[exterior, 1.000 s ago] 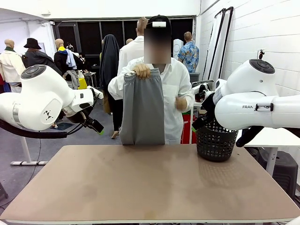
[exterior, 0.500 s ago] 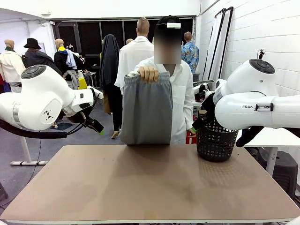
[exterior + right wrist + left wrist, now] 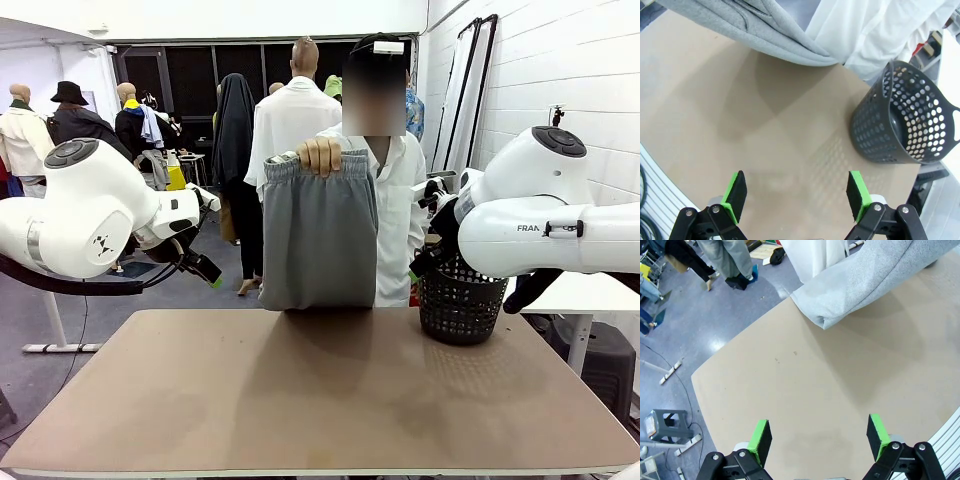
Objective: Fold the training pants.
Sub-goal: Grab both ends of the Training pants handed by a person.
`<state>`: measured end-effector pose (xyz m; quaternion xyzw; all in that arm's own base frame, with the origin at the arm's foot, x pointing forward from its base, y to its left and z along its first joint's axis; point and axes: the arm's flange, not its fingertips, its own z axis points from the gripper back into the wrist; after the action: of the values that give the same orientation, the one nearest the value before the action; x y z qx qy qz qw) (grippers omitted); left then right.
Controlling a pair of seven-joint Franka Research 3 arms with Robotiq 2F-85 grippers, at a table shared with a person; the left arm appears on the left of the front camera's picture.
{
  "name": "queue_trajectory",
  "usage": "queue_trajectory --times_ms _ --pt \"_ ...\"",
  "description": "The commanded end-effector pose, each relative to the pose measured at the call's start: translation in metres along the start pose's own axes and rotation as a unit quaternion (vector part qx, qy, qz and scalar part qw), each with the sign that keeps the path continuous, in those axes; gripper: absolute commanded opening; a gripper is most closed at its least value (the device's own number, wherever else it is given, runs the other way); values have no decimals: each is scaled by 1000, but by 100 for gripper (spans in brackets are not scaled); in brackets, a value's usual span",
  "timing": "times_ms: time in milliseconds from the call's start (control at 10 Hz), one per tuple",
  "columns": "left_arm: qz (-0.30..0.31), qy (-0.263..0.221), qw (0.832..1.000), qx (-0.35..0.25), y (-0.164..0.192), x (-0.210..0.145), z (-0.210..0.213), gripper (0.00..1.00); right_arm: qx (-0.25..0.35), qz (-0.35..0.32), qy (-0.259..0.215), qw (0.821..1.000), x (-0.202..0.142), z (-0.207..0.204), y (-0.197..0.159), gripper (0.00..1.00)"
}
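A person in a white shirt at the far side holds the light grey training pants (image 3: 320, 235) up by the waistband in one hand (image 3: 322, 155); their lower end hangs at the table's far edge. The hanging cloth also shows in the left wrist view (image 3: 865, 280) and the right wrist view (image 3: 755, 25). My left gripper (image 3: 819, 436) is open above the bare tabletop, with nothing between its green pads. My right gripper (image 3: 796, 192) is open too, above the table near the basket. In the front view both arms are drawn back at the sides, with the left gripper's (image 3: 205, 270) fingers above the table's left side.
A dark perforated basket (image 3: 460, 300) stands at the table's far right corner, also in the right wrist view (image 3: 905, 120). The brown tabletop (image 3: 320, 390) lies bare in front of the pants. Mannequins stand behind the person.
The person has shifted the hanging pants a little to the right and is now holding them with one hand at the waistband. Neither arm has moved.
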<state>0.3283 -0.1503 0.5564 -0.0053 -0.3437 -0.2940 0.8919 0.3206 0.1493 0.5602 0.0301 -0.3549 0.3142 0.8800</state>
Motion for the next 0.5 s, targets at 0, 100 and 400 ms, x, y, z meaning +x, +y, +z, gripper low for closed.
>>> queue_trajectory --times_ms 0,100,400 --pt "1 -5 1000 0 1 1 1 100 2 1 -4 1000 1 -1 1 100" --pt "1 -5 1000 0 1 1 1 100 2 1 -4 1000 1 -1 1 100" --pt "1 -5 1000 0 1 1 1 100 2 1 -4 1000 1 -1 1 100"
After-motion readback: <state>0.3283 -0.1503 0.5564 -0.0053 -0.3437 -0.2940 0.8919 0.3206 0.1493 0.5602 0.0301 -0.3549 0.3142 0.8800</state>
